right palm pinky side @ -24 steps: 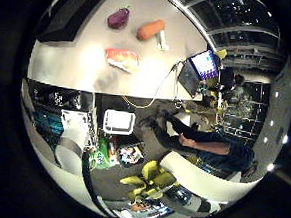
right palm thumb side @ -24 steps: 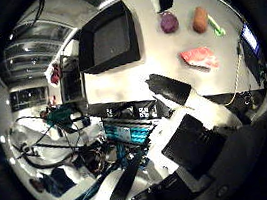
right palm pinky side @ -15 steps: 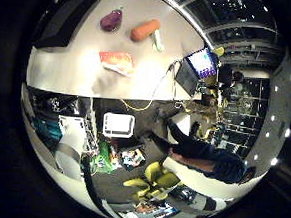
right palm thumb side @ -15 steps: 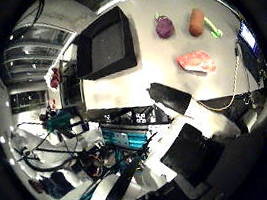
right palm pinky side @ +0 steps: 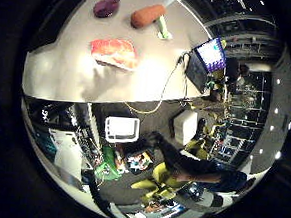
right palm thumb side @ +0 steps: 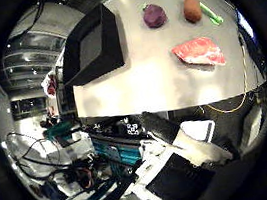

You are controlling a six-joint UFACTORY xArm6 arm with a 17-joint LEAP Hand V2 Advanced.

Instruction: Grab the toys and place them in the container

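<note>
Across the upper frame, the counter [right palm thumb side: 136, 87] carries meat [right palm thumb side: 198, 52], carrot [right palm thumb side: 191, 8] and eggplant [right palm thumb side: 154, 15] beside the bin [right palm thumb side: 92, 45], all ungrasped; I cannot tell my hand's state.

A pale tabletop [right palm thumb side: 136, 87] is seen from above, its near edge running across both views. A yellow cord [right palm pinky side: 159, 97] is draped over that edge, and trails down toward the floor. A lit screen [right palm pinky side: 205, 60] is set up just past the tabletop's far corner. Below the edge, a white box [right palm pinky side: 186, 126] is placed on the dark floor, and a white-framed tray [right palm pinky side: 121, 129] is seen near it. A teal rack [right palm thumb side: 118, 152] is stood under the tabletop. A yellow-green chair [right palm pinky side: 163, 183] is seen further off, with a person seated by it.
</note>
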